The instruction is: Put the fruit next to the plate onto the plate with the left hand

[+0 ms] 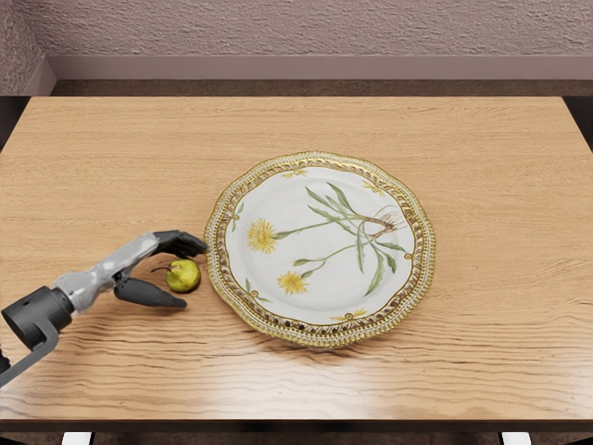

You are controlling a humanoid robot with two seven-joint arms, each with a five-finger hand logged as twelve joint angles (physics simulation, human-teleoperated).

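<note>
Nearest us, the left arm (42, 315) came in from the lower left edge, its grey forearm slanting up and to the right across the wooden table (111, 148). At its end the left hand (137, 260) lay low over the tabletop. Its dark fingers (181, 244) reached out on the far side and its thumb (148, 293) on the near side, spread apart like an open bracket rather than clenched. Between them, just past the palm, sat the fruit (183, 275), a small yellow-green pear with its stem pointing back toward the hand. It rested on the table, and we saw no closed grip on it. Whether the thumb tip or the fingers touched its skin, we could not tell. Just beyond the fingertips, to the right of the hand, lay the plate (219, 246): a large white dish with a gilded pierced rim and painted yellow flowers. The pear sat just beside its left rim, outside it.
</note>
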